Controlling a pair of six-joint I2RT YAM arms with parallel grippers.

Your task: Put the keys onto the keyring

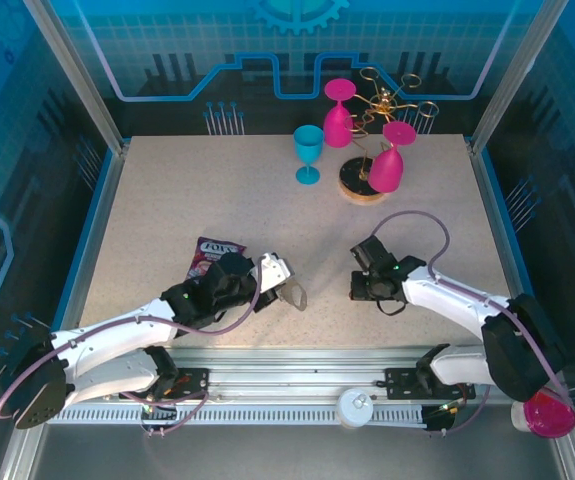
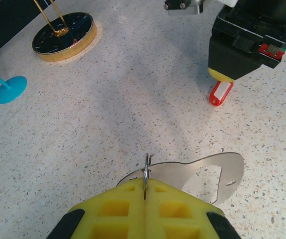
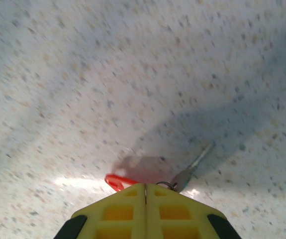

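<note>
The keyring [image 2: 217, 172] is a flat grey loop held well above the table, with a silver wire ring [image 2: 146, 169] at its near end. My left gripper [image 2: 145, 185] is shut on that wire ring, its yellow pads pressed together around it. In the top view the left gripper [image 1: 277, 288] holds the keyring [image 1: 293, 296] at mid-table. The keys show as a red tag [image 3: 116, 180] and a silver key [image 3: 191, 170] sticking out on either side of my right gripper [image 3: 145, 187], which is shut on them close to the tabletop. From the left wrist the red tag [image 2: 221, 93] hangs below the right gripper.
A purple snack packet [image 1: 213, 254] lies by the left arm. At the back stand a teal glass [image 1: 308, 152] and a gold wire rack [image 1: 382, 105] on a round base [image 2: 64, 36], holding pink glasses [image 1: 339, 118]. A pink object [image 1: 549, 415] sits off the table, near right.
</note>
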